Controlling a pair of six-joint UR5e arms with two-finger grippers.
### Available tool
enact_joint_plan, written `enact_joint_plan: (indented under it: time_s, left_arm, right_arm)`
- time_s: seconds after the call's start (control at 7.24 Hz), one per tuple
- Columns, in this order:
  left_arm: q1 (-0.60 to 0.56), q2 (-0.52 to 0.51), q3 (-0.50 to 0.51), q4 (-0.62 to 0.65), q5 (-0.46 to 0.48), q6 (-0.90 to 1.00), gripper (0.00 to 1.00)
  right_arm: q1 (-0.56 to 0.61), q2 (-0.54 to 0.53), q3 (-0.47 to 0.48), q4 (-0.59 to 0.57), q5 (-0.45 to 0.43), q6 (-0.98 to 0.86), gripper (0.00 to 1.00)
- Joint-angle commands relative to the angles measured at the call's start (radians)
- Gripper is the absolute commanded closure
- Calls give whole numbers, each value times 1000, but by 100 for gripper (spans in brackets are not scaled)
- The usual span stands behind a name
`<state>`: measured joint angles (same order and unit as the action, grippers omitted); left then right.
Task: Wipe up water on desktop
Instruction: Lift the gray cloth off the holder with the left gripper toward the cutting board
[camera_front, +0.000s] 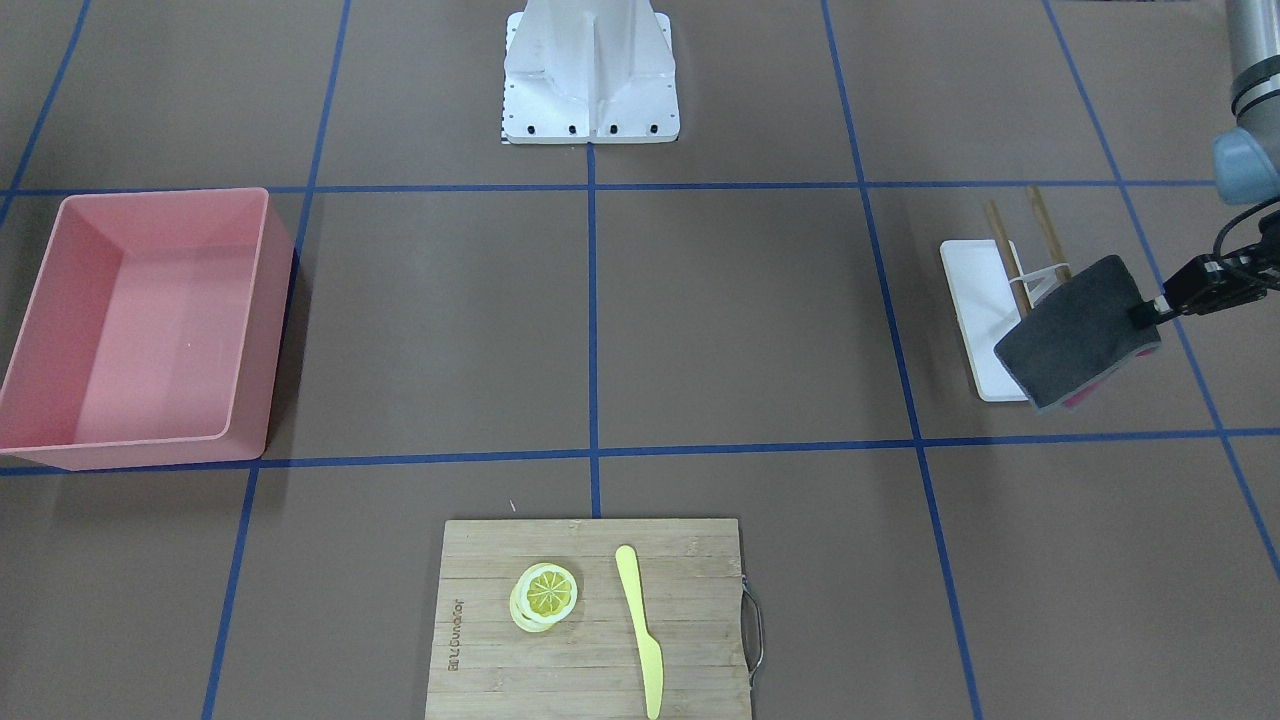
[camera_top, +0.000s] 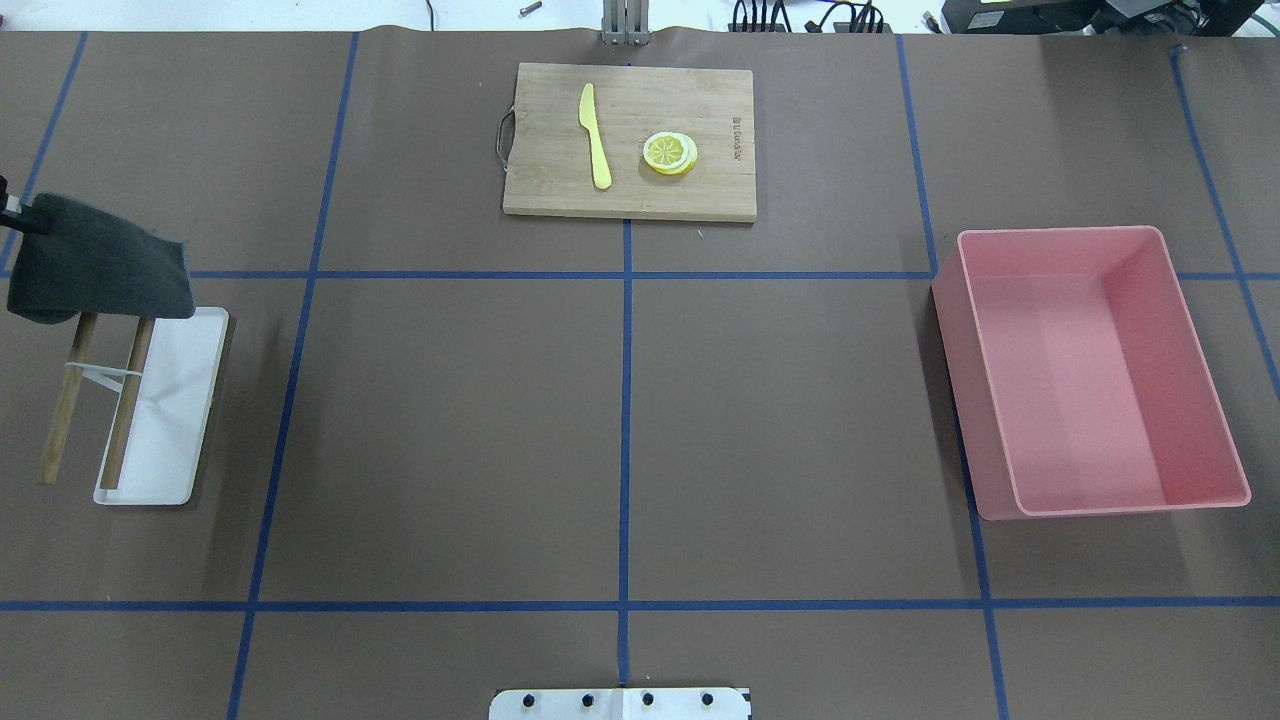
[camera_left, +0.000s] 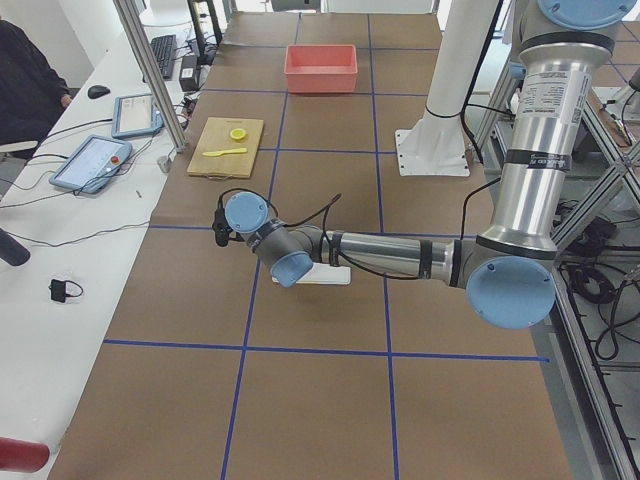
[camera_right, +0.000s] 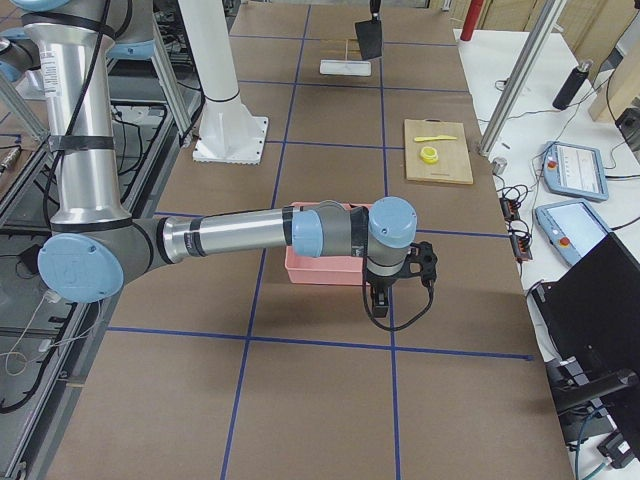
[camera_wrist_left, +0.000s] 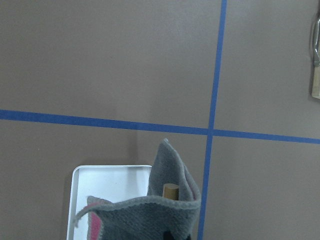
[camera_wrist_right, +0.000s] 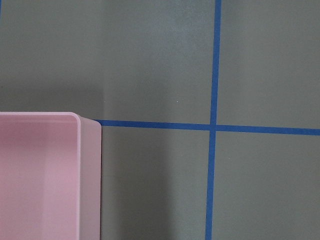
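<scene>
The desktop (camera_top: 450, 420) is a matte brown top crossed by blue tape lines; I see no water on it. My left gripper (camera_front: 1147, 312) is shut on the edge of a grey cloth (camera_front: 1075, 335) with a pink underside. It holds the cloth in the air over a white tray (camera_top: 175, 400) at the table's left end. The cloth also shows in the overhead view (camera_top: 95, 260) and the left wrist view (camera_wrist_left: 150, 215). My right gripper (camera_right: 377, 295) hangs beside the pink bin (camera_right: 320, 265). It shows only in the exterior right view, so I cannot tell whether it is open or shut.
A wooden two-rod rack (camera_top: 60, 410) leans on the white tray. An empty pink bin (camera_top: 1060, 232) stands on the right. A bamboo cutting board (camera_top: 550, 190) at the far middle carries lemon slices (camera_top: 669, 153) and a yellow knife (camera_top: 595, 135). The robot's white base (camera_front: 590, 70) stands at the near edge.
</scene>
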<state>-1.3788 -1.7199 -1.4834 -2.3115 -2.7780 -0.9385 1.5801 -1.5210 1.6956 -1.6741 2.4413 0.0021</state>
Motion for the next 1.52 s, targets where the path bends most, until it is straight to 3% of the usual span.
enact_joint_plan:
  time_s: [0.0, 0.14, 0.41, 0.69, 0.97, 1.1, 1.38]
  left_arm:
    - [-87, -45, -24, 100, -69, -32, 100]
    - [-88, -78, -43, 110, -69, -125, 100]
    - [-77, -198, -40, 110, -36, -413, 100]
    - [45, -300, -44, 109, 91, -657, 100]
    - [180, -392, -46, 106, 245, -877, 100]
    - [217, -426, -48, 106, 300, -957, 100]
    - [279, -451, -58, 109, 382, -1037, 100]
  right_arm:
    - [-6, 7, 7, 2, 13, -2, 0]
    - [-8, 18, 19, 40, 24, -4, 0]
    - [-57, 22, 35, 71, 152, 18, 0]
    - [-104, 44, 88, 101, 167, 67, 0]
    - [-182, 94, 121, 297, 148, 114, 0]
    - [-234, 184, 121, 362, 112, 222, 0]
    - [-401, 313, 166, 363, -28, 447, 0]
